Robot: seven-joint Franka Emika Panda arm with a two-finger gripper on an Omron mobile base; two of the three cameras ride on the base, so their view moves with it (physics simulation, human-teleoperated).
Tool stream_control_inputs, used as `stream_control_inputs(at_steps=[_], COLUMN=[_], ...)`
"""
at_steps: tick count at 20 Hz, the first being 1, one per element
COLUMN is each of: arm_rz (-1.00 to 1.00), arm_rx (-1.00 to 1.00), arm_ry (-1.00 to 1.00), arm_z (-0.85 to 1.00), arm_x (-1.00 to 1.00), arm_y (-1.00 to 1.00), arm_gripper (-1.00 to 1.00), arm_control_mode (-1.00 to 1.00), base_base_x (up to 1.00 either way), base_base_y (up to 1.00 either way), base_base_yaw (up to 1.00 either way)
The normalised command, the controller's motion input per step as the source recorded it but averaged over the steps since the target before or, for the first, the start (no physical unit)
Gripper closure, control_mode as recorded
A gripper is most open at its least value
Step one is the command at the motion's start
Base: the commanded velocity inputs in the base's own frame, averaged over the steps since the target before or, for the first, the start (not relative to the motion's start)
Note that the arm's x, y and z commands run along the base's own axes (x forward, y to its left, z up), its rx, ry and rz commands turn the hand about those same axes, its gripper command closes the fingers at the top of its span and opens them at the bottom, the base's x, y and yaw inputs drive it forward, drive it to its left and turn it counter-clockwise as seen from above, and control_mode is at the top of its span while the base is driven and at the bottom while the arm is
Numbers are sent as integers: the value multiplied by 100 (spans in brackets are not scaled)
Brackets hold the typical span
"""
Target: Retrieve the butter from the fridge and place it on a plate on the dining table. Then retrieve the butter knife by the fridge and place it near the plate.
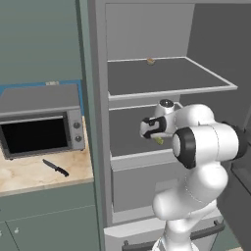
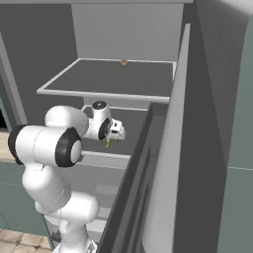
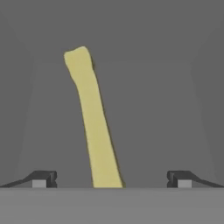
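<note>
**Inside the fridge: claw lined up on the butter**

On the fridge's (image 1: 100, 122) middle shelf, the claw (image 3: 111, 179) hangs with its jaws spread wide, nothing held. The butter (image 3: 92, 127), a pale yellow stick, lies between the fingertips (image 3: 43, 178) and runs away from them. The retrieving step is in hand; next, I judge, comes a short advance and a squeeze. The butter knife (image 1: 55, 168) waits on the tabletop (image 1: 29, 174) beside the fridge. No writing is readable.

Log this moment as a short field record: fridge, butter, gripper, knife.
fridge: door open, grey shelves exposed
butter: pale yellow stick on the middle shelf, lying between the fingertips, not gripped
gripper: open, reaching into the fridge at the butter
butter knife: on the marbled worktop left of the fridge, in front of the toaster oven
</note>
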Motion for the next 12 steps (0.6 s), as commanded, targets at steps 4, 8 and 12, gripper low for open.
stream_control_inputs(at_steps=[4, 8, 12], arm_rz=[0, 0, 0], arm_rx=[0, 0, 0], arm_ry=[4, 0, 2], arm_z=[-31, -18, -25], arm_x=[16, 0, 0], arm_y=[3, 9, 11], arm_gripper=[-100, -100, 100], arm_control_mode=[-100, -100, -100], base_base_x=[0, 0, 0], base_base_y=[0, 0, 0], base_base_yaw=[0, 0, 0])
